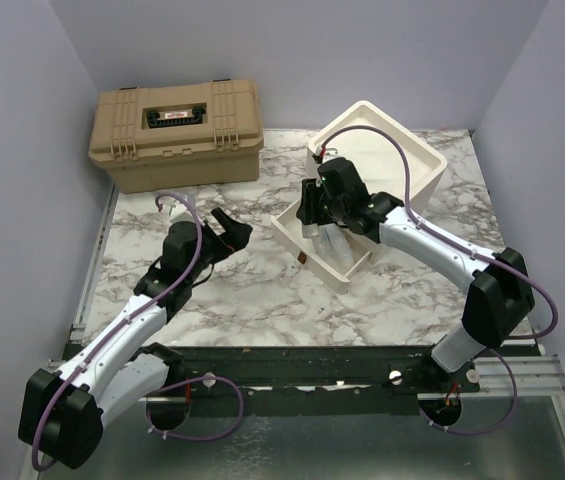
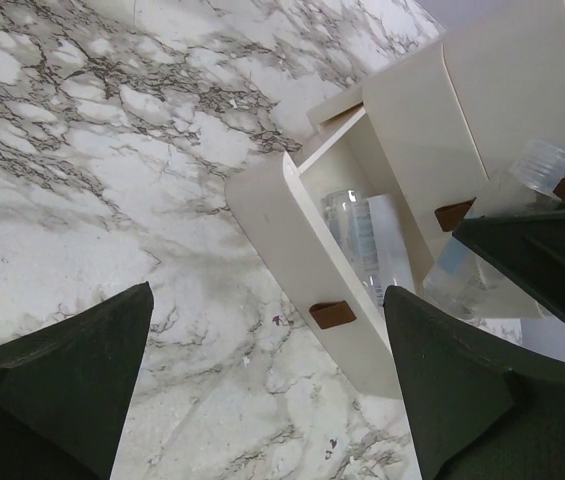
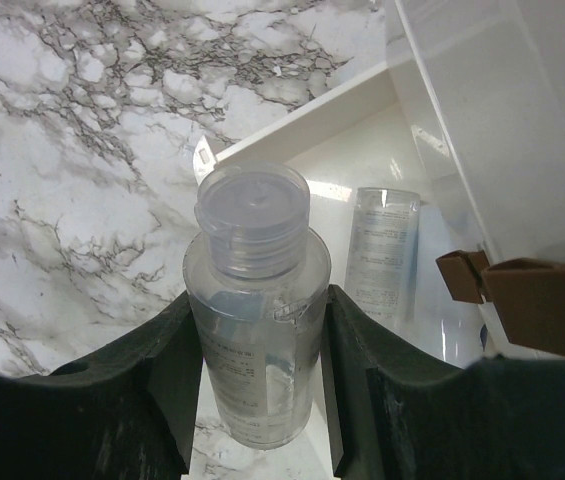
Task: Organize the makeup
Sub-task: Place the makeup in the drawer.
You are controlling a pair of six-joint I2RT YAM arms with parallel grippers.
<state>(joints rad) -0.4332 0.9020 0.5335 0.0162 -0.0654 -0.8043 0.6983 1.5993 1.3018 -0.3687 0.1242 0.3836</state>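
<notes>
- Top external view: the left gripper (image 1: 230,222) hangs over bare marble worktop (image 1: 242,300), its jaws spread wide with nothing between them.
- It sits between the tan toolbox (image 1: 177,135) at the back left and the cream drawer unit (image 1: 377,150) at the back right.
- The unit's drawer (image 1: 347,268) is pulled out toward the arms, and the right gripper (image 1: 312,215) reaches down over it. What it grasps is hard to make out from this height.
- Left wrist view: both fingers (image 2: 62,390) frame only marble and the corner of the drawer front, so this gripper is released and empty.
- Beyond them the drawer stands open, with a brown tab handle (image 2: 332,315) on its front panel.
- A second bottle (image 2: 357,235), clear with printed text, lies flat inside the drawer.
- At the right edge the right gripper's dark fingers clasp a clear bottle (image 2: 507,200), tilted with its cap uppermost, just above the drawer.
- Right wrist view: the right gripper (image 3: 259,300) is clenched on the clear bottle, one finger pressed to each side of its body below the round translucent cap (image 3: 252,205).
- The bottle is held over the drawer's white floor; I cannot tell whether its base touches.
- The second bottle lies just beside it inside the drawer, apart from the held one.
- Another brown handle (image 3: 532,300) shows at the right.
</notes>
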